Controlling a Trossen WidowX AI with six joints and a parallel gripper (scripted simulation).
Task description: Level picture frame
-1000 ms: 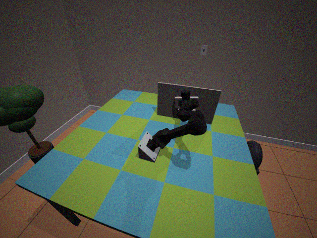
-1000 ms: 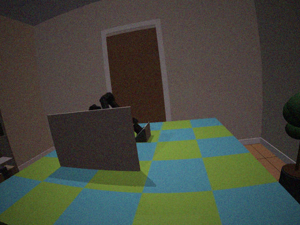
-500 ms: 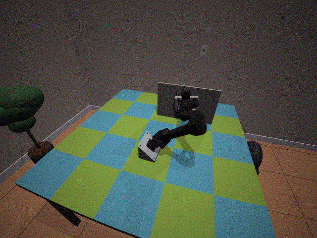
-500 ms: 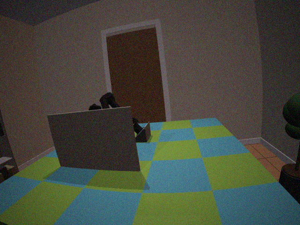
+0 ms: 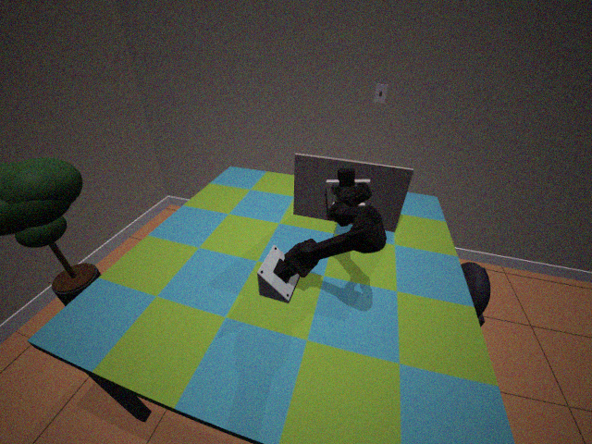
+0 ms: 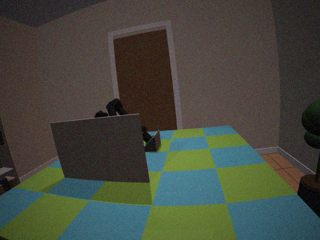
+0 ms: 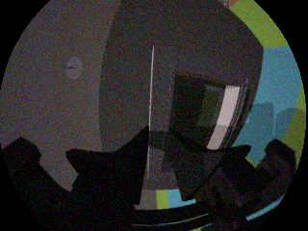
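The picture frame hangs on the grey wall panel at the back of the table. Only its pale top strip and parts of its sides show, because my arm covers the rest, so I cannot judge its tilt. My gripper is pressed up to the frame and is shut on it. In the wrist view a thin pale edge runs up from between the dark fingers. In the exterior view the panel's back hides the frame, and only the arm's upper links rise above it.
The arm's grey base block stands mid-table on the checkered top. A potted plant stands beside the table and a dark chair on the other side. A wall outlet and a brown door are on the room walls.
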